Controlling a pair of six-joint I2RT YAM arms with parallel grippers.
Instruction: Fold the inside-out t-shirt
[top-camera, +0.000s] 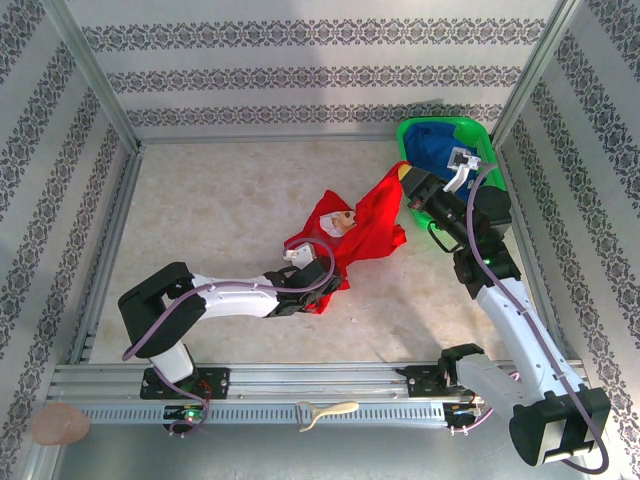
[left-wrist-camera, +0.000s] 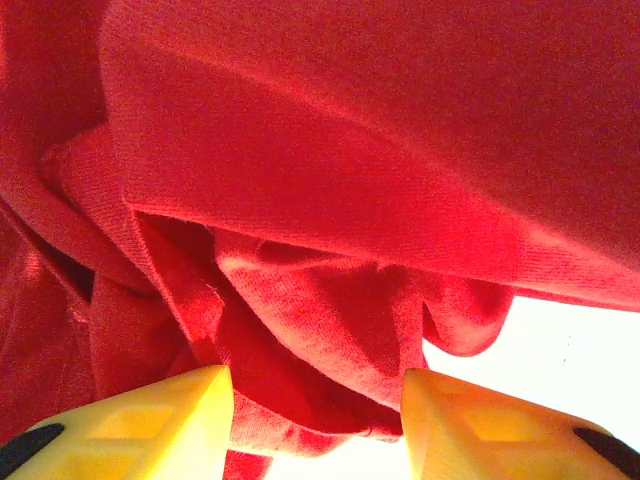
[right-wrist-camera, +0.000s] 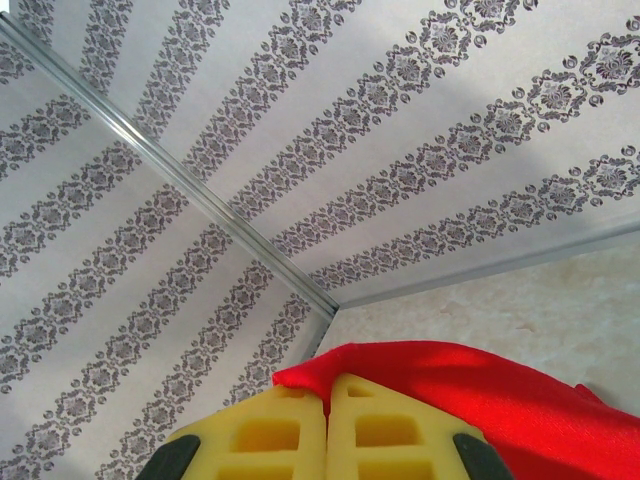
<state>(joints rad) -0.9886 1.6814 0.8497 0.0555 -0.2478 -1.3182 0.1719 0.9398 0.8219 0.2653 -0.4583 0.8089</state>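
Right tool (right-wrist-camera: 327, 425) pinches t-shirt (top-camera: 370, 225) edge (lifted); left tool (left-wrist-camera: 312, 405) gapes.

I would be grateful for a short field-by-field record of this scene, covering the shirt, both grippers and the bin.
garment: inside-out t-shirt, red, bunched on the table, not yet folded
left arm: left gripper open, fingers apart, red cloth sagging between them
right arm: right gripper shut, pinching an edge of the shirt beside the bin
bin: green bin at the far right corner of the table
bin contents: blue garment
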